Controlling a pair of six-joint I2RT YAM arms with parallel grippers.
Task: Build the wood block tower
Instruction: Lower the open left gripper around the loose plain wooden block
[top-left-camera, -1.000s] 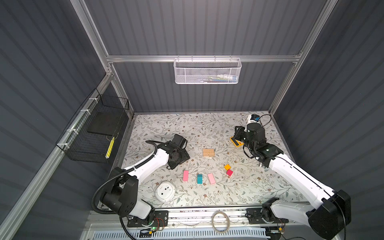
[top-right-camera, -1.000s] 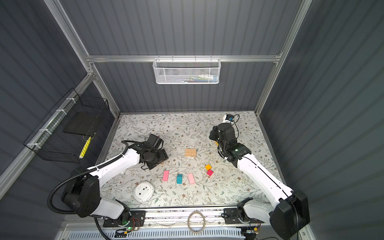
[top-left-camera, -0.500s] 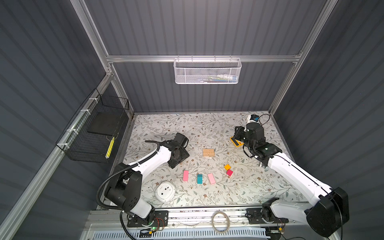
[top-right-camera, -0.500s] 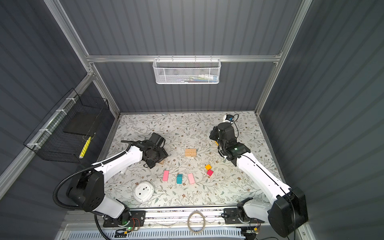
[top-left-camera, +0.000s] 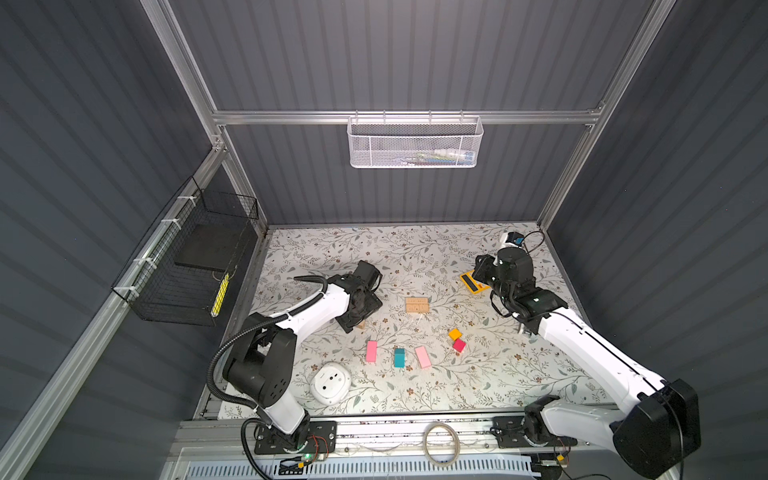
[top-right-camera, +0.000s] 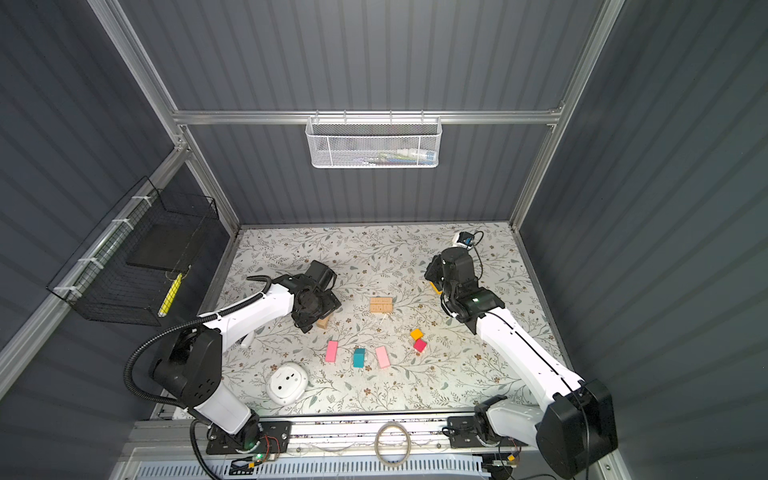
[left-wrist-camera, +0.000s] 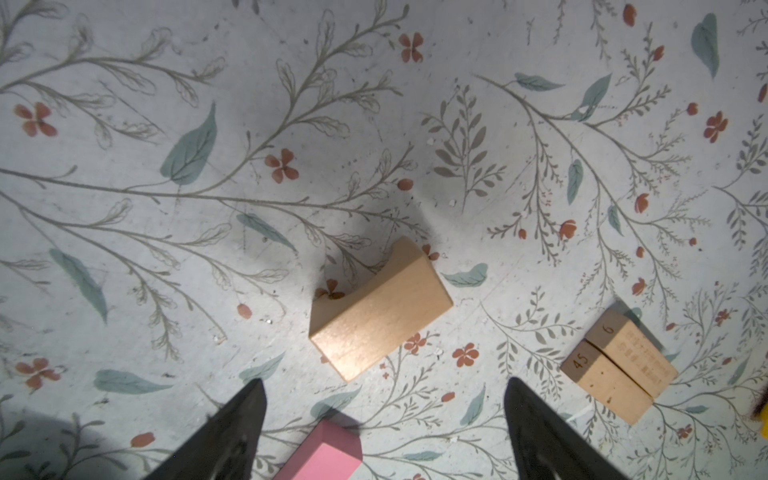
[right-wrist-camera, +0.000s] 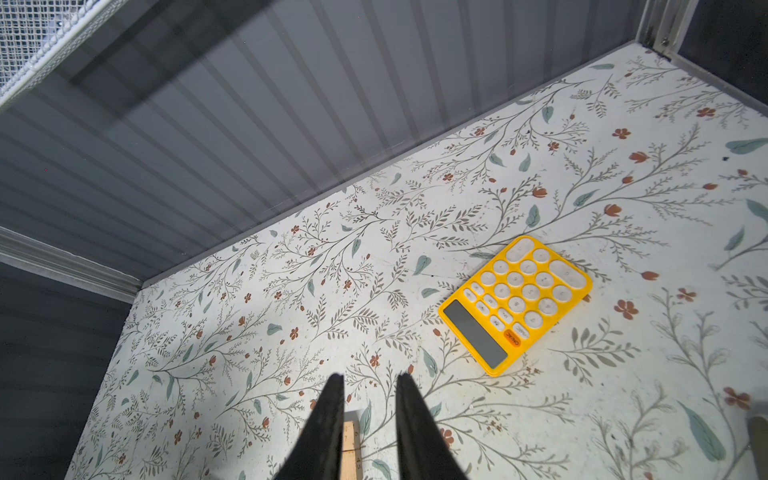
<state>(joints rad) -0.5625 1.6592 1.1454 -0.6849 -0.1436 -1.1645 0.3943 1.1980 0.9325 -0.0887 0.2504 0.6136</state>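
Note:
My left gripper (left-wrist-camera: 385, 386) is open, low over the table; a tan wood block (left-wrist-camera: 380, 307) lies free just beyond its fingertips, also seen beside the left gripper (top-left-camera: 357, 320) as a tan block (top-left-camera: 360, 325). Two tan bars (top-left-camera: 417, 304) lie side by side mid-table. In front of them lie a pink slab (top-left-camera: 371, 351), the teal block (top-left-camera: 399, 357), another pink slab (top-left-camera: 422, 356), the orange cube (top-left-camera: 455, 334) and the red cube (top-left-camera: 459, 345). No tower is in view. My right gripper (right-wrist-camera: 370, 378) hovers with jaws narrowly apart, holding nothing.
A yellow calculator (right-wrist-camera: 515, 303) lies at the back right, close to the right gripper (top-left-camera: 480, 266). A white round device (top-left-camera: 331, 382) sits at the front left. A black wire basket (top-left-camera: 187, 266) hangs on the left wall, a white mesh basket (top-left-camera: 415, 143) on the back wall.
The left jaws have spread wider and the left wrist has shifted slightly; the tan block now shows on the table beside it. The right arm has moved slightly.

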